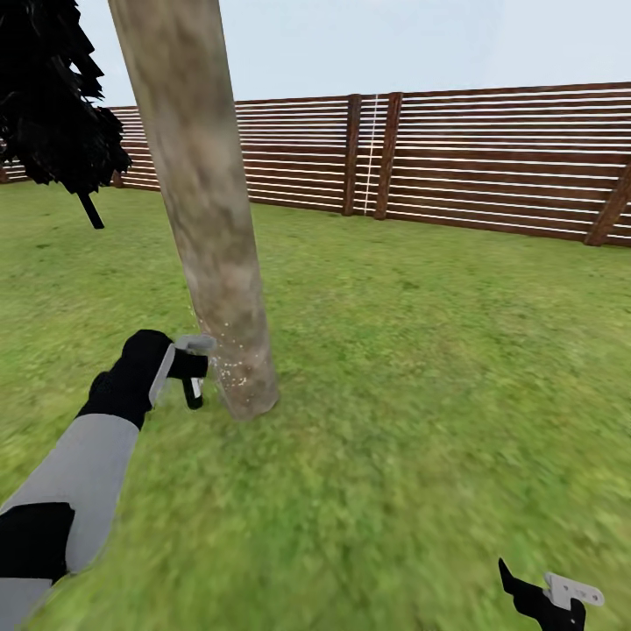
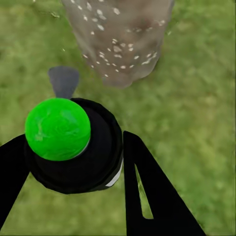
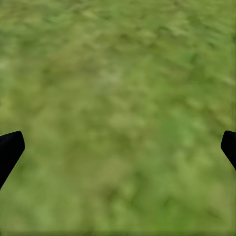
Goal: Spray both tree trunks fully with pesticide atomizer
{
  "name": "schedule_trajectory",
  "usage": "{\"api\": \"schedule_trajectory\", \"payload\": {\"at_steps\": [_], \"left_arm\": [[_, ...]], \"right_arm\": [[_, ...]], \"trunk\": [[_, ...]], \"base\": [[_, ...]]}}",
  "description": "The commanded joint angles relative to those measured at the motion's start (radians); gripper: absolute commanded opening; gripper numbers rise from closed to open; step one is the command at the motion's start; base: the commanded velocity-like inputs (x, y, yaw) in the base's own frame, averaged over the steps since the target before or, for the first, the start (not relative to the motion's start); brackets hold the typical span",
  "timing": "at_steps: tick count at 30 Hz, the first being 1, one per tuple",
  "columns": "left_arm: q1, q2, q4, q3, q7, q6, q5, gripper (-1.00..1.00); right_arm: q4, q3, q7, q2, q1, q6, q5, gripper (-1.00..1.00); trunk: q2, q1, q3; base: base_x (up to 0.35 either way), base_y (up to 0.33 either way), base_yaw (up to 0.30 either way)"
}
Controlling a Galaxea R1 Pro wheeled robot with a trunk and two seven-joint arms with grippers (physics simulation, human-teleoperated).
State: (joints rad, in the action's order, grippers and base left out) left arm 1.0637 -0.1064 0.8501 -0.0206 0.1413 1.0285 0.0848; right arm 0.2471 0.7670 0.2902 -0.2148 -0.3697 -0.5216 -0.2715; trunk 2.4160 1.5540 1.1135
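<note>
In the head view, the left tool (image 1: 194, 379) is seen low at about 8 o'clock, just beside the base of a pale mottled tree trunk (image 1: 206, 219) that rises toward 12 o'clock. The tool is closed on the pesticide atomizer (image 1: 193, 392), a small black bottle with a white label, held close to the trunk. White specks of pesticide (image 1: 230, 355) are scattered over the lowest part of the trunk; the higher bark looks bare. An all-black tree (image 1: 54, 105) stands at 10 o'clock, and a slatted wooden fence (image 1: 491, 158) runs across from 12 to 3 o'clock behind the grass floor (image 1: 421, 368). The right tool (image 1: 552, 596) is seen at 5 o'clock, low over the grass.

In the left wrist view, the atomizer (image 2: 78, 147) is gripped between the black fingers (image 2: 147, 191), its green top facing the camera, and the speckled trunk base (image 2: 120, 39) lies just ahead.

In the right wrist view, the two fingertips (image 3: 10, 150) are set wide apart with nothing between them, over blurred grass (image 3: 118, 98).

The step in hand is judged to be the spraying of this trunk, with only its foot covered. The next move would call for the atomizer to be raised along the trunk and carried around it, the nozzle kept pointed at the bark.
</note>
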Motion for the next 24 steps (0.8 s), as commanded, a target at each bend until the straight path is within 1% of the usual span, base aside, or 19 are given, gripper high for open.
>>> {"api": "schedule_trajectory", "payload": {"at_steps": [1,3,4,5,6,7,8,9,10,11,12,13,14,15,18,19,21,23,24], "left_arm": [[0.002,-0.007,0.001,0.0,0.002,0.001,-0.011,-1.0],[0.004,0.01,-0.001,0.002,0.003,0.001,-0.011,-1.0],[0.004,0.029,-0.001,0.003,0.003,0.001,-0.011,-1.0],[0.006,0.069,-0.005,0.006,0.003,0.0,-0.01,-1.0],[0.018,0.087,-0.009,0.005,0.003,0.0,-0.009,-1.0],[0.03,0.097,-0.021,0.005,0.003,0.0,-0.009,-1.0],[0.039,0.102,-0.031,0.005,0.003,-0.001,-0.008,-1.0],[0.047,0.103,-0.037,0.005,0.003,-0.001,-0.008,-1.0],[0.053,0.097,-0.041,0.004,0.003,0.0,-0.008,-1.0],[0.055,0.09,-0.042,0.003,0.003,0.0,-0.008,-1.0],[0.055,0.077,-0.043,0.002,0.003,0.0,-0.007,-1.0],[0.055,0.058,-0.044,0.001,0.003,0.001,-0.007,-1.0],[0.05,0.002,-0.055,-0.001,0.003,0.0,-0.009,-1.0],[0.041,-0.016,-0.095,0.0,0.003,-0.002,-0.01,-1.0],[0.025,-0.009,-0.132,0.001,-0.004,-0.013,-0.01,-1.0],[0.011,-0.008,-0.135,0.001,-0.005,-0.015,-0.01,-1.0],[-0.037,-0.005,-0.138,0.0,-0.006,-0.031,-0.011,-1.0],[-0.078,0.007,-0.138,-0.001,-0.008,-0.088,-0.009,-1.0],[-0.094,0.016,-0.139,-0.002,-0.008,-0.131,-0.008,-1.0]], "right_arm": [[0.0,0.0,0.0,0.0,0.0,0.0,0.0,1.0],[0.0,0.0,0.0,0.0,0.0,0.0,0.0,1.0],[0.0,0.0,0.0,0.0,0.0,0.0,0.0,1.0],[0.0,0.0,0.0,0.0,0.0,0.0,0.0,1.0],[0.0,0.0,0.0,0.0,0.0,0.0,0.0,1.0],[0.0,0.0,0.0,0.0,0.0,0.0,0.0,1.0],[0.0,0.0,0.0,0.0,0.0,0.0,0.0,1.0],[0.0,0.0,0.0,0.0,0.0,0.0,0.0,1.0],[0.0,0.0,0.0,0.0,0.0,0.0,0.0,1.0],[0.0,0.0,0.0,0.0,0.0,0.0,0.0,1.0],[0.0,0.0,0.0,0.0,0.0,0.0,0.0,1.0],[0.0,0.0,0.0,0.0,0.0,0.0,0.0,1.0],[-0.001,0.0,0.0,0.0,0.0,0.0,0.0,1.0],[-0.021,0.0,0.0,0.0,0.0,0.0,0.0,1.0],[-0.029,0.0,0.0,0.0,0.0,0.0,0.0,1.0],[-0.03,0.0,0.0,0.0,0.0,0.0,0.0,1.0],[-0.03,0.0,0.0,0.0,0.0,0.0,0.0,1.0],[-0.031,0.0,0.0,0.0,0.0,0.0,0.001,1.0],[-0.031,0.0,0.0,0.0,0.0,0.0,0.001,1.0]], "trunk": [[0.0,0.0,0.0],[0.0,0.0,0.0],[0.0,0.0,0.0],[0.0,0.0,0.0],[0.0,0.0,0.0],[0.0,0.0,0.0],[0.0,0.0,0.0],[0.0,0.0,0.0],[0.0,0.0,0.0],[0.0,0.0,0.0],[0.0,0.0,0.0],[0.0,0.0,0.0],[0.0,0.0,0.0],[0.0,0.0,0.0],[0.0,0.0,0.0],[0.0,0.0,0.0],[0.0,0.0,0.0],[0.0,0.0,0.0],[0.0,0.0,0.0]], "base": [[0.0,0.0,0.0],[0.0,0.0,0.0],[0.0,0.0,0.0],[0.0,0.0,0.0],[0.0,0.0,0.0],[0.0,0.0,0.0],[0.0,0.0,0.0],[0.0,0.0,0.0],[0.0,0.0,0.0],[0.0,0.0,0.0],[0.0,0.0,0.0],[0.0,0.0,0.0],[0.0,0.0,0.0],[0.0,0.0,0.0],[0.0,0.0,0.0],[0.0,0.0,0.0],[0.0,0.0,0.0],[0.0,0.0,0.0],[0.0,0.0,0.0]]}}
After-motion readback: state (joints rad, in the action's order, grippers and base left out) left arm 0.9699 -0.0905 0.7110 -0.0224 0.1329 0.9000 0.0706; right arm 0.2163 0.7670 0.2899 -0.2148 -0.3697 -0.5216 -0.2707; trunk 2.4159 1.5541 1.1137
